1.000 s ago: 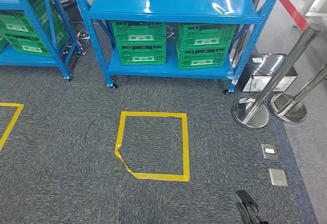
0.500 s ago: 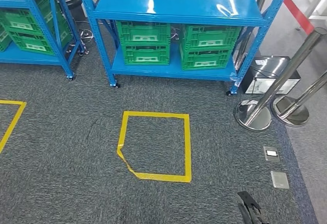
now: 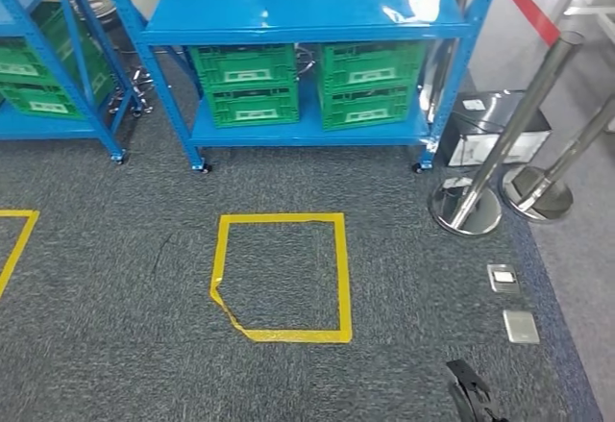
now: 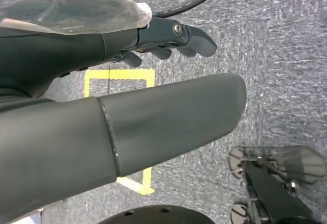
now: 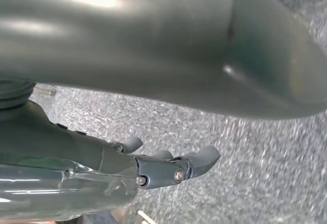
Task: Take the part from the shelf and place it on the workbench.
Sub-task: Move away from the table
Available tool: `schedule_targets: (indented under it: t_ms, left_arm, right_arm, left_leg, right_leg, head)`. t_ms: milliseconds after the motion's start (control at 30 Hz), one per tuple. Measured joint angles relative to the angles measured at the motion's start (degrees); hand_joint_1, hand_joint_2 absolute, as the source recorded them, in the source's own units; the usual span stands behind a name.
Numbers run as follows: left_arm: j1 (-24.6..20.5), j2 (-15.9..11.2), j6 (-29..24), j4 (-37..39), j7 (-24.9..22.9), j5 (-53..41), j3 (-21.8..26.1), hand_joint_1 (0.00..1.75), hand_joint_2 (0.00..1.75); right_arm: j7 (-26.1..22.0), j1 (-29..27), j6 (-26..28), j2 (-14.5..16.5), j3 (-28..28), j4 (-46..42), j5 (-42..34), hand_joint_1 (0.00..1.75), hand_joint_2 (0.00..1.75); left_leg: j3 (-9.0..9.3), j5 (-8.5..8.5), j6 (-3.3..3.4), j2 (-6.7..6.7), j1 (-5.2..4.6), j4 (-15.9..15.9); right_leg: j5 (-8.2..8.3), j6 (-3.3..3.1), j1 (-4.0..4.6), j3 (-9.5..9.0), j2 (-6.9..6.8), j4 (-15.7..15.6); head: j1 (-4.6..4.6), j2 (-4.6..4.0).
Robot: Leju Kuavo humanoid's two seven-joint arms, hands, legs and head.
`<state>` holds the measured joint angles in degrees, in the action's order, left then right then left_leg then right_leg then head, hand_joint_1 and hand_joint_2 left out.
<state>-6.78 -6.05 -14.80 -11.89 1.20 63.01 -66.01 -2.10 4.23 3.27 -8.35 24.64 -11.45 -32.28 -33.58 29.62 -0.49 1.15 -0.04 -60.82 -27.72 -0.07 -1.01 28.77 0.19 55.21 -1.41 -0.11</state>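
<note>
Blue shelf (image 3: 305, 9) at 12 o'clock; no part discernible on it. Green crates (image 3: 250, 84) on lower tier. Left hand (image 4: 169, 35), right hand (image 5: 169, 165): fingers extended, apart, holding nothing. Yellow tape square (image 3: 282, 276) on carpet.

Counted in head view: two blue shelves (image 3: 305, 9), four green crates (image 3: 250, 81) on the centre shelf, two steel stanchions (image 3: 493, 162), two floor plates (image 3: 521, 326), one complete taped square (image 3: 282, 276).

The left hand (image 4: 154, 81) hangs empty, fingers (image 4: 185, 35) straight and apart. Yellow tape (image 4: 119, 74) on grey carpet (image 4: 277, 55) lies beyond them.
</note>
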Motion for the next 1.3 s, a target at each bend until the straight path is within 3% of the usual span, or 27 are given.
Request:
schedule_targets:
  t_ms: [67, 100, 133, 167, 233, 300, 333, 400, 467, 567, 600, 633, 667, 767, 833, 933, 1067, 1167, 1300]
  left_arm:
    - [0.07, 0.01, 0.01, 0.0, 0.0, 0.0, 0.0, 0.0, 0.0]
    - [0.12, 0.01, 0.01, 0.0, 0.0, 0.01, 0.0, 0.0, 0.0]
    - [0.17, 0.02, 0.01, 0.0, 0.0, 0.01, 0.0, 0.0, 0.0]
    - [0.18, 0.01, 0.0, 0.0, 0.0, 0.02, 0.0, 0.0, 0.0]
    - [0.16, -0.08, 0.0, 0.0, 0.0, 0.02, 0.0, 0.0, 0.0]
    - [0.11, -0.21, 0.0, 0.0, 0.0, 0.03, 0.0, 0.0, 0.0]
    - [0.06, -0.27, 0.0, 0.0, 0.0, 0.04, 0.0, 0.0, 0.0]
    - [-0.05, -0.25, 0.0, 0.0, 0.0, 0.05, 0.0, 0.0, 0.0]
    - [-0.05, -0.16, 0.01, 0.0, 0.0, 0.07, 0.0, 0.0, 0.0]
    - [0.03, -0.12, 0.02, 0.0, -0.01, 0.09, 0.0, 0.0, 0.0]
    - [0.03, -0.12, 0.02, 0.0, -0.01, 0.09, 0.0, 0.0, 0.0]
    - [0.03, -0.1, 0.02, 0.0, -0.01, 0.09, 0.0, 0.0, 0.0]
    - [0.04, -0.06, 0.02, 0.0, -0.01, 0.09, 0.0, 0.0, 0.0]
    - [-0.03, 0.05, -0.27, 0.01, -0.17, 0.03, 0.0, 0.0, 0.0]
    - [-0.15, 0.01, -0.88, 0.01, -0.44, -0.11, 0.0, 0.0, 0.0]
    - [-0.16, -0.06, -1.57, 0.01, -0.88, -0.31, 0.0, 0.0, 0.0]
    - [-0.11, -0.04, -2.31, 0.0, -1.17, -0.42, -0.01, 0.0, 1.75]
    - [-0.1, -0.04, -2.83, 0.0, -1.34, -0.42, 0.0, 0.0, 1.75]
    - [-0.1, -0.02, -3.06, 0.0, -1.74, -0.48, -0.01, 0.0, 1.75]
  right_arm:
    - [0.0, 0.02, -0.01, 0.0, 0.04, 0.0, 0.0, 0.0, 0.0]
    - [0.0, 0.02, -0.02, 0.0, 0.06, 0.0, 0.0, 0.0, 0.0]
    - [0.0, 0.01, -0.03, 0.0, 0.08, 0.0, 0.0, 0.0, 0.0]
    - [0.0, 0.02, -0.03, 0.0, 0.1, 0.0, 0.0, 0.0, 0.0]
    - [0.0, 0.07, -0.03, 0.03, 0.11, -0.01, 0.0, 0.0, 0.0]
    - [0.0, 0.16, -0.03, 0.09, 0.14, -0.02, 0.0, 0.0, 0.0]
    - [0.01, 0.17, -0.03, 0.12, 0.15, -0.02, 0.0, 0.0, 0.0]
    - [0.01, 0.1, -0.03, 0.13, 0.19, -0.02, 0.0, 0.0, 0.0]
    - [0.01, 0.08, 0.01, 0.12, 0.22, -0.02, -0.11, 0.0, 0.0]
    - [0.01, 0.13, 0.1, 0.1, 0.25, -0.02, -0.7, 0.0, 0.0]
    - [0.01, 0.09, 0.1, 0.1, 0.27, -0.02, -0.81, 0.0, 0.0]
    - [0.02, 0.04, 0.14, 0.1, 0.29, -0.02, -0.86, 0.0, 0.0]
    - [0.01, -0.01, 0.21, 0.09, 0.31, -0.02, -0.9, 0.0, 0.0]
    - [0.05, -0.06, 0.84, 0.06, 0.32, -0.02, -1.29, 0.0, 0.0]
    - [0.32, -0.09, 1.45, 0.08, 0.32, -0.02, -1.79, 0.0, 0.0]
    - [0.89, -0.2, 2.09, 0.15, 0.32, -0.01, -2.03, 0.0, 0.0]
    - [1.85, -0.22, 2.27, 0.15, 0.32, 0.0, -2.56, 0.0, 0.0]
    - [2.42, -0.22, 2.28, 0.15, 0.32, 0.0, -2.71, 0.0, 0.0]
    - [3.0, -0.22, 2.4, 0.15, 0.32, 0.0, -2.71, 0.0, 0.0]
  left_leg:
    - [-3.87, 3.84, -0.28, -0.56, 0.08, -8.34]
    - [-5.16, 4.43, -0.21, -0.7, 0.06, -10.91]
    - [-5.42, 3.83, -0.02, -0.81, 0.01, -11.2]
    - [-4.52, 2.13, 0.28, -0.97, -0.06, -9.04]
    - [-0.74, -2.17, 1.09, -2.27, -0.3, -0.7]
    - [1.86, -4.14, 1.61, -3.64, -0.49, 5.16]
    - [2.22, -4.11, 1.77, -3.88, -0.59, 6.08]
    - [2.63, -4.21, 2.1, -3.1, -0.53, 6.88]
    - [3.4, -4.49, 2.54, -2.14, -0.27, 8.04]
    - [3.98, -4.42, 2.9, -0.71, -0.21, 8.57]
    - [4.06, -4.31, 2.89, -0.29, -0.2, 8.55]
    - [4.18, -4.17, 2.81, 0.07, -0.19, 8.51]
    - [4.34, -4.01, 2.66, 0.32, -0.14, 8.44]
    - [4.74, -3.29, 1.77, 0.84, -0.07, 7.74]
    - [4.6, -2.88, 1.37, 0.97, -0.24, 7.17]
    - [4.42, -2.87, 2.16, 0.95, -0.27, 6.97]
    - [4.57, -3.16, 2.27, 0.94, -0.14, 7.39]
    - [4.64, -3.33, 1.85, 0.94, -0.11, 7.69]
    - [4.69, -3.33, 0.7, 0.94, 0.1, 7.85]
  right_leg:
    - [0.15, -0.32, 0.24, 0.18, 0.57, -0.03]
    - [0.15, -0.37, 0.37, 0.22, 0.95, -0.02]
    - [0.15, -0.4, 0.48, 0.2, 1.4, -0.02]
    - [0.12, -0.43, 0.56, 0.11, 1.88, -0.02]
    - [0.01, -0.43, 0.64, -0.1, 2.76, -0.01]
    - [-0.1, -0.22, 0.64, 0.02, 3.53, 0.05]
    - [-0.1, 0.0, 0.55, 0.19, 3.91, 0.03]
    - [-0.13, 0.54, 0.33, 0.27, 4.45, -0.1]
    - [-1.52, 1.09, 0.45, 1.03, 3.15, 1.92]
    - [-6.7, 1.77, 0.41, 6.32, 0.77, 12.75]
    - [-7.47, 1.98, 0.26, 7.87, 0.59, 15.62]
    - [-7.13, 2.17, 0.08, 8.5, 0.44, 16.55]
    - [-5.63, 2.34, -0.1, 7.9, 0.3, 14.98]
    - [0.01, 2.47, -0.39, 2.52, -0.45, 3.47]
    - [0.8, 1.96, -0.31, 1.12, -0.58, 0.26]
    - [0.91, 1.54, -0.11, 1.22, -0.4, 0.14]
    - [0.8, 1.05, 0.18, 1.25, -0.4, 0.16]
    - [0.75, 0.8, 0.25, 1.28, -0.42, 0.17]
    - [0.73, 0.71, 0.4, 1.3, -0.42, 0.2]
  head:
    - [0.54, 0.0]
    - [0.63, 0.0]
    - [0.68, 0.0]
    - [0.7, 0.0]
    - [0.76, 0.0]
    - [0.8, 0.0]
    - [0.84, 0.0]
    - [0.88, 0.0]
    - [0.67, 0.0]
    - [-0.11, 0.0]
    - [-0.33, 0.0]
    - [-0.54, 0.0]
    - [-0.71, 0.0]
    - [-1.14, 0.0]
    - [-0.98, 0.0]
    - [-0.12, 0.0]
    - [0.38, 0.0]
    - [0.55, 0.0]
    - [0.58, 0.0]
